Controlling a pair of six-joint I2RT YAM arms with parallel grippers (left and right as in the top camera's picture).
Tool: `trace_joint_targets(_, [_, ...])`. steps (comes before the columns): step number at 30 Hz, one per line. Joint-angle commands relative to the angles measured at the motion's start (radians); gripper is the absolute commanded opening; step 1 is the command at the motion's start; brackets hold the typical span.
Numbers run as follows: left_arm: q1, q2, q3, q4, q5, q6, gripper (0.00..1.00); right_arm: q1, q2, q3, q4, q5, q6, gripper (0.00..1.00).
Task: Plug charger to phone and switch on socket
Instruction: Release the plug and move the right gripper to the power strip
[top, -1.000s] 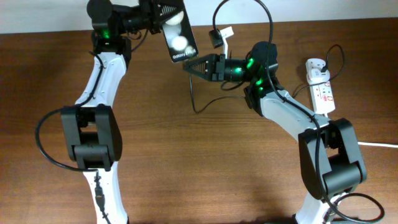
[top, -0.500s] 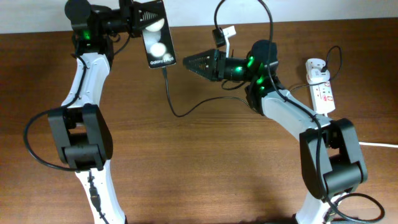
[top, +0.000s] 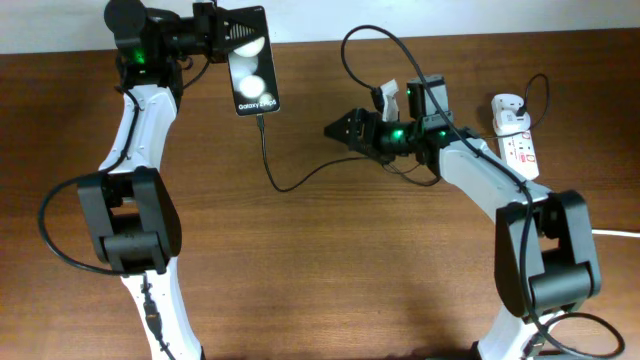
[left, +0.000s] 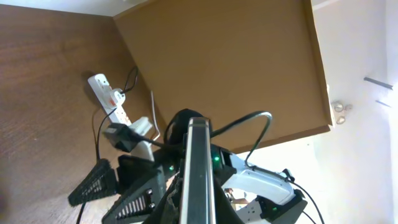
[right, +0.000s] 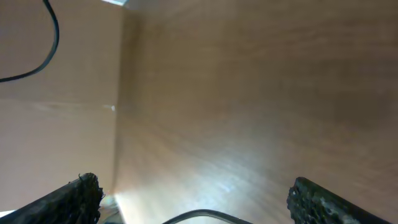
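Observation:
My left gripper (top: 228, 32) is shut on the top end of the black phone (top: 252, 72), holding it up over the table's far left. In the left wrist view the phone (left: 198, 168) shows edge-on between the jaws of the left gripper (left: 198, 213). The charger, a thin black cable (top: 265, 150), hangs from the phone's lower end and loops right. Its tip seems to sit in the phone's port. My right gripper (top: 335, 130) stands open to the right of the phone, holding nothing. Its wrist view shows the right gripper (right: 199, 199) spread wide with a stretch of cable (right: 205, 216) below. The white socket (top: 520, 150) lies far right.
A white plug adapter (top: 508, 104) sits in the socket's far end, with black cable running under the right arm. The socket (left: 111, 101) also shows in the left wrist view. The wooden table (top: 330, 260) ends at its far edge just behind the phone.
My right gripper has opened, let go of the cable tip and drawn back to the right. My left arm carried the phone leftward, and the cable now hangs from it.

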Motion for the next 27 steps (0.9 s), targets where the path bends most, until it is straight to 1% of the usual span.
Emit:
trace_joint_targets(1, [0.004, -0.006, 0.012, 0.006, 0.001, 0.013, 0.00, -0.036, -0.108, 0.050, -0.021, 0.097, -0.056, 0.99])
trace_joint_targets(2, [0.004, -0.006, 0.012, 0.006, 0.001, 0.013, 0.00, -0.065, -0.137, 0.092, -0.125, 0.192, -0.097, 0.99])
trace_joint_targets(4, [0.003, -0.006, 0.012, 0.005, 0.001, 0.020, 0.00, -0.096, -0.156, 0.143, -0.274, 0.323, -0.144, 0.99])
trace_joint_targets(5, [-0.002, -0.006, 0.012, 0.005, 0.001, 0.040, 0.00, -0.130, -0.166, 0.185, -0.393, 0.403, -0.148, 0.99])
trace_joint_targets(7, [-0.019, -0.005, 0.012, 0.005, 0.001, 0.044, 0.00, -0.212, -0.166, 0.232, -0.534, 0.513, -0.099, 0.99])
trace_joint_targets(9, [-0.036, -0.006, 0.012, 0.005, 0.001, 0.063, 0.00, -0.310, -0.166, 0.232, -0.599, 0.578, -0.099, 0.99])
trace_joint_targets(13, [-0.051, -0.005, 0.012, 0.005, -0.001, 0.066, 0.00, -0.502, -0.165, 0.231, -0.723, 0.577, -0.100, 0.99])
trace_joint_targets(15, [-0.053, -0.005, 0.012, 0.005, -0.004, 0.066, 0.00, -0.526, -0.164, 0.231, -0.709, 0.577, -0.196, 0.99])
trace_joint_targets(18, [-0.068, -0.005, 0.012, 0.005, -0.004, 0.066, 0.00, -0.586, -0.163, 0.231, -0.669, 0.571, -0.235, 0.99])
trace_joint_targets(19, [-0.074, -0.005, 0.012, 0.005, -0.009, 0.066, 0.00, -0.620, -0.154, 0.243, -0.659, 0.507, -0.319, 0.99])
trace_joint_targets(21, [-0.087, -0.005, 0.012, 0.005, -0.028, 0.066, 0.00, -0.664, -0.101, 0.346, -0.734, 0.474, -0.390, 0.99])
trace_joint_targets(24, [-0.088, -0.005, 0.012, 0.005, -0.026, 0.066, 0.00, -0.684, 0.052, 0.643, -0.928, 0.472, -0.478, 0.99])
trace_joint_targets(25, [-0.088, -0.005, 0.012, 0.005, -0.026, 0.066, 0.00, -0.692, 0.163, 0.813, -1.034, 0.472, -0.505, 0.99])
trace_joint_targets(27, [-0.088, -0.005, 0.012, 0.005, -0.023, 0.066, 0.00, -0.697, 0.314, 0.971, -1.147, 0.475, -0.549, 0.99])
